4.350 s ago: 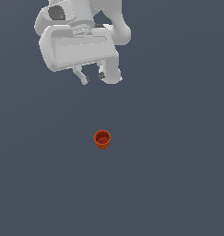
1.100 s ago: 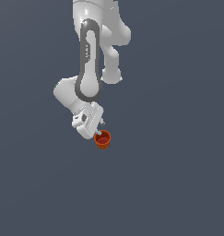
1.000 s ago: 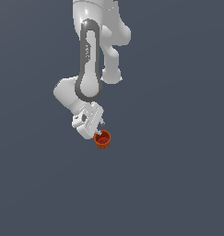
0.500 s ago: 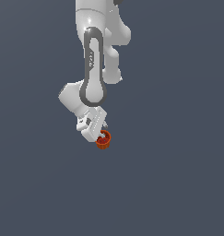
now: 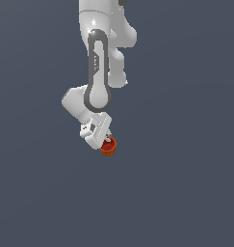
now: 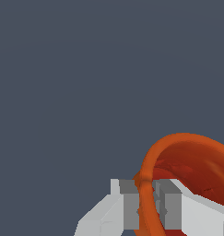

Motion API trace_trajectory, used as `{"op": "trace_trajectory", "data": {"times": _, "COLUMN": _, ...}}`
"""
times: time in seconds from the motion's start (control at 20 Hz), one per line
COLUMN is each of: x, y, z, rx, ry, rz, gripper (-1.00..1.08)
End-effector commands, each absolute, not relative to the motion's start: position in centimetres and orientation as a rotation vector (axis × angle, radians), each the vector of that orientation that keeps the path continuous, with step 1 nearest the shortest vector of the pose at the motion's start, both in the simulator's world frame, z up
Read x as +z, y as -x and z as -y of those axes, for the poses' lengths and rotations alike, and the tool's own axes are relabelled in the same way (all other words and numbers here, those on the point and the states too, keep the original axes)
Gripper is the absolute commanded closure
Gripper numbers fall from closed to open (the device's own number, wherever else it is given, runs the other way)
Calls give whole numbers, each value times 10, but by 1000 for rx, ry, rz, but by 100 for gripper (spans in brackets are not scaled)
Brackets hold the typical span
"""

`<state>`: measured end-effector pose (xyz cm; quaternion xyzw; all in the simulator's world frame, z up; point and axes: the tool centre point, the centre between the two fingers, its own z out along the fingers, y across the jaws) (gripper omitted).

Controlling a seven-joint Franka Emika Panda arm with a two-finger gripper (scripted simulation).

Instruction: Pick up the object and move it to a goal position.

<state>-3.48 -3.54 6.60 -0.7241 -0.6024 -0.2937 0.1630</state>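
Arm extended downward, wrist tilted; end effector (image 5: pixel 105 140) clamps the rim of the orange-red cup (image 5: pixel 109 147), one finger (image 6: pixel 171 203) inside, one outside. Versus 0.5 s earlier, the cup is tipped, no longer upright.

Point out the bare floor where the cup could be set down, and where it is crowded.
Only one spot is crowded: where the gripper has its jaws astride the rim of the orange-red cup, with the arm above. The grey surface is bare on the exterior view's left, right and below the cup.
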Motion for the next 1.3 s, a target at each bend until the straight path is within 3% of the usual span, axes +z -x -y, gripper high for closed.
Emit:
{"op": "trace_trajectory", "data": {"times": 0.0, "x": 66, "y": 35, "z": 35, "rx": -837, "ry": 2064, "rz": 1718, "gripper": 108}}
{"op": "trace_trajectory", "data": {"times": 1.25, "x": 150, "y": 25, "z": 51, "rx": -837, "ry": 2064, "rz": 1719, "gripper": 108}}
